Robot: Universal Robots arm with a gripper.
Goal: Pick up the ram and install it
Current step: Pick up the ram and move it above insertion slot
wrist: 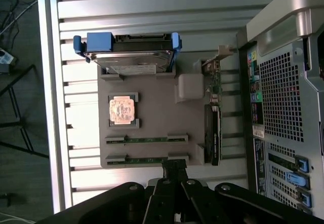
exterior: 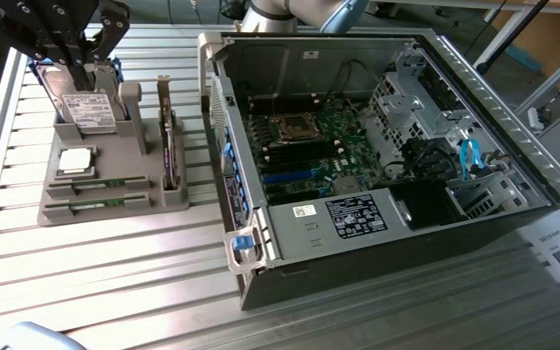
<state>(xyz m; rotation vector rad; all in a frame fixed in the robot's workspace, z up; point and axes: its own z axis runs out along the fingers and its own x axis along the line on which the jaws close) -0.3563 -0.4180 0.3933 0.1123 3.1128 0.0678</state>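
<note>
The pincer [wrist: 174,167], together and empty, hangs above the grey holder [wrist: 154,102]. The ram [wrist: 146,159] lies flat along the holder's edge opposite the hard drive [wrist: 132,57], parallel to the desk [wrist: 152,11] slats.

Bright, even light in the exterior view, strongest on the metal table [exterior: 114,284] at lower left of the frame, white glare along the slats. Dim inside the computer case [exterior: 358,138], deep shadow under its lower right corner. Gripper [exterior: 79,64] dark, almost a silhouette at upper left. In the wrist view, blown-out patch on the slats beside the grey holder [wrist: 152,115], processor [wrist: 122,109] washed to pinkish white, floor beyond the table murky
</note>
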